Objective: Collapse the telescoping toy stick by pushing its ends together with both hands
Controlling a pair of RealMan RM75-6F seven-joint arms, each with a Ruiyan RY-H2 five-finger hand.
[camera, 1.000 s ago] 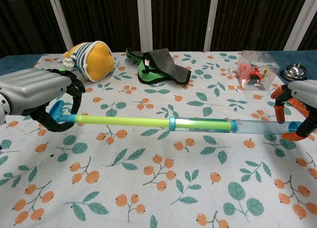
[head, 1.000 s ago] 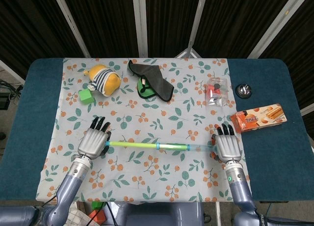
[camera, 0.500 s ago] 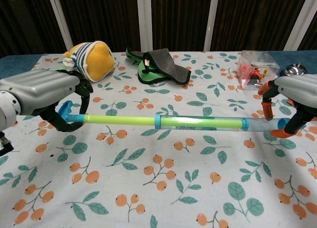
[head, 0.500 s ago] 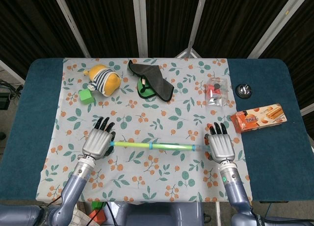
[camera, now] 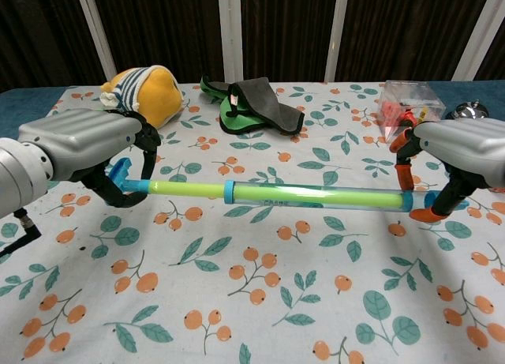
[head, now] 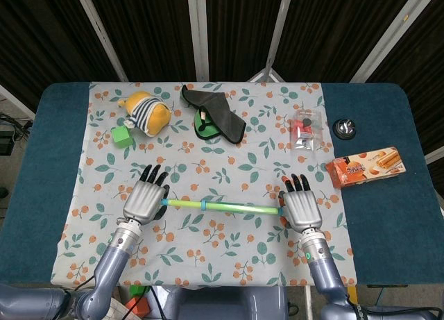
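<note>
The toy stick (head: 222,207) lies level across the front of the floral cloth, a green tube with a blue ring and blue ends; it also shows in the chest view (camera: 276,194), held just above the cloth. My left hand (head: 144,202) wraps its dark fingers around the blue cap at the stick's left end (camera: 120,178). My right hand (head: 300,209) holds the clear right end, with orange-tipped fingers (camera: 404,155) curled around it. Each hand (camera: 79,143) (camera: 465,147) only partly hides the tip it holds.
A striped plush toy (head: 144,112) and a green block (head: 122,136) sit at the back left. A dark cloth over a green pouch (head: 214,115) lies at the back centre. On the right are a clear box (head: 306,128), a bell (head: 344,128) and an orange snack pack (head: 365,166).
Both hands have moved inward toward each other. The stick is shorter, and the clear right section has slid over the green part.
</note>
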